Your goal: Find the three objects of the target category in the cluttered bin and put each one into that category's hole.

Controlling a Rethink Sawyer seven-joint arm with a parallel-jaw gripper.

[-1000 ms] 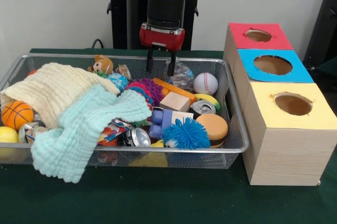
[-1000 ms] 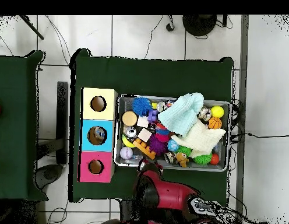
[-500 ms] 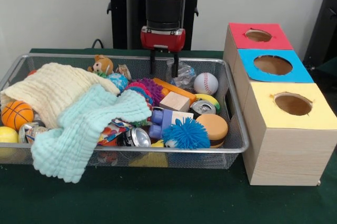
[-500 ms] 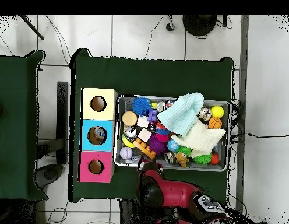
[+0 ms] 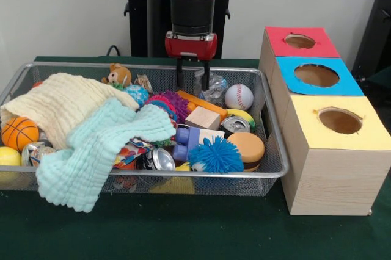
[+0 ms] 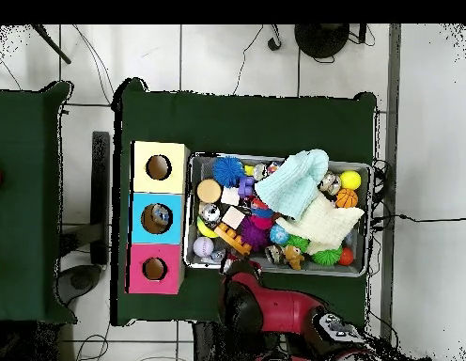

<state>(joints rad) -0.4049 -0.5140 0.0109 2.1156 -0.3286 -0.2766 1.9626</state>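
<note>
**Search step: end effector poised over the far side of the bin, nothing picked**

Judging from the layout, the search is under way and no object is in hand; the target category is not evident from the scene. The next move likely calls for a descent into the clutter and a clean pinch on one item without snagging a cloth.

Nearest the camera in the front view, the mint green cloth (image 5: 91,150) drapes over the front rim of the wire mesh bin (image 5: 272,171), which sits on the green desk (image 5: 183,235). Just behind the rim lie a silver drink can (image 5: 160,159), a blue spiky ball (image 5: 215,155) and a toy burger (image 5: 247,148). On the other side, a small basketball (image 5: 19,133) and a yellow ball (image 5: 8,157) sit by the cream cloth (image 5: 58,104) (which may well hide more things).

Further in are a purple-and-white toy block (image 5: 192,138), a wooden block (image 5: 203,117), a second can (image 5: 236,125), a purple-pink spiky ball (image 5: 168,102) and a baseball (image 5: 238,97). At the back sit a small teddy bear (image 5: 118,75) and a crumpled clear wrapper (image 5: 211,86).

The end effector (image 5: 192,77) hangs above that back area, its two fingers fully open and empty.

Beside the bin stand three boxes: yellow box (image 5: 333,150) nearest, blue box (image 5: 317,77), then red box (image 5: 299,41). From overhead, something dark shows in the blue box's hole (image 6: 157,218); I cannot tell what.
</note>
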